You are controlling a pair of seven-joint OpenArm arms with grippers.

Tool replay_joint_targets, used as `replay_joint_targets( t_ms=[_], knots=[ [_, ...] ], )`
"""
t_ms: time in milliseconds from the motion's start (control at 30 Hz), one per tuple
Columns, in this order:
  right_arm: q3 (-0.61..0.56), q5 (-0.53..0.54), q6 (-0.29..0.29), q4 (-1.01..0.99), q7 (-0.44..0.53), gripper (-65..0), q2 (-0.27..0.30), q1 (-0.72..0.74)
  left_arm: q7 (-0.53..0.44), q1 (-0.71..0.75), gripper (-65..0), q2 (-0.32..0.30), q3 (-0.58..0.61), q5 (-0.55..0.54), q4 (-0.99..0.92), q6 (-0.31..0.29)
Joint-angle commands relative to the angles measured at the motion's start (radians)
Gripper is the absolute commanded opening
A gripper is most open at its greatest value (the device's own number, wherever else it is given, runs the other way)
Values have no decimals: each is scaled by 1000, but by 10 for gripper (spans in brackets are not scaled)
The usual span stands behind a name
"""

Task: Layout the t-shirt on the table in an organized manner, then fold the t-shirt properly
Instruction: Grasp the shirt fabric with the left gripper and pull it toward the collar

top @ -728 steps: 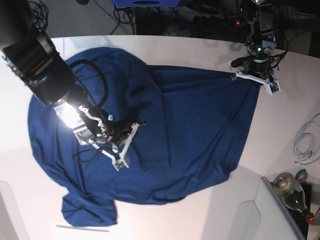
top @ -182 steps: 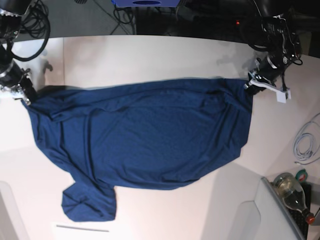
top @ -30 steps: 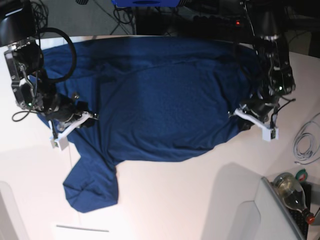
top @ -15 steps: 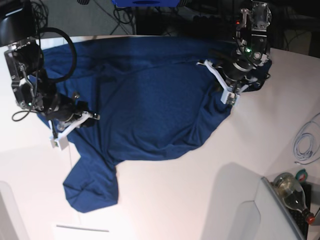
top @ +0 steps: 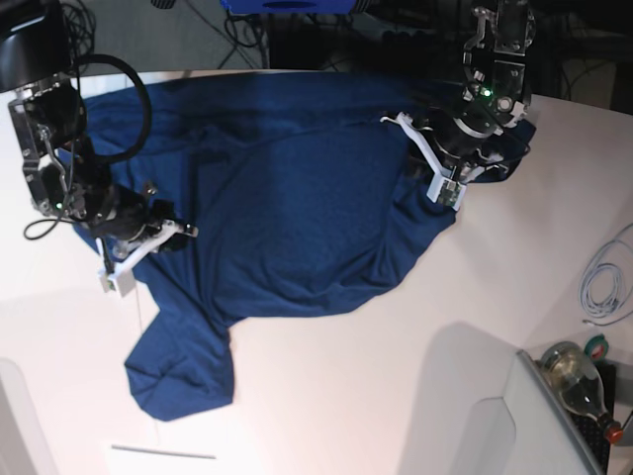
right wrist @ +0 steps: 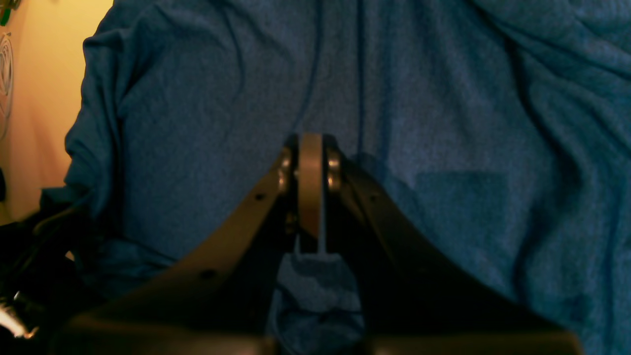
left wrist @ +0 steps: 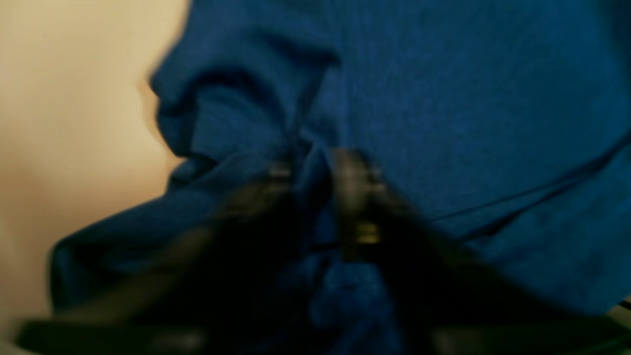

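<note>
We are pinching the t-shirt (top: pixel 287 208) with the right gripper (right wrist: pixel 310 162); left gripper (top: pixel 440 163) grip unclear; spreading needs even tension.

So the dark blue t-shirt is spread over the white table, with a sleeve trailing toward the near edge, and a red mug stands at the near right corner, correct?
Not quite: no mug there. The base view shows a glass bottle lying at that corner. The t-shirt does lie on the table, a sleeve trailing near.
</note>
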Motion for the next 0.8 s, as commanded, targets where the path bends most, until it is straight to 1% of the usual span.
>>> replay_joint_targets(
  t_ms=[0,67,100,133,167,200,267,433,600,767],
  knots=[
    [2,7,5,15,14,-635,11,15,-14,6,-352,-5,-14,-5,36,-1],
    [1,7,5,15,14,-635,11,15,-14,18,-217,-2,-60,-11,68,-1],
    [-1,7,5,15,14,-635,11,15,-14,16,-168,1,-87,-14,82,-1],
    [-1,7,5,15,14,-635,11,15,-14,15,-143,2,-115,-14,87,-1],
    [-1,7,5,15,14,-635,11,15,-14,-1,-140,2,-139,-15,85,-1],
    [-1,7,5,15,14,-635,11,15,-14,-25,-145,2,-162,-15,82,-3],
    [-1,7,5,15,14,-635,11,15,-14,-67,-174,1,-198,-15,30,-6],
    [-1,9,5,15,14,-635,9,15,-17,-192,-280,-5,-213,-15,-147,-8],
    [4,9,5,15,14,-635,9,15,-19,-269,-296,-5,-207,-15,-286,-8],
    [4,9,5,15,14,-635,9,15,-19,-309,-296,-2,-205,-15,-358,-8]
  ],
)
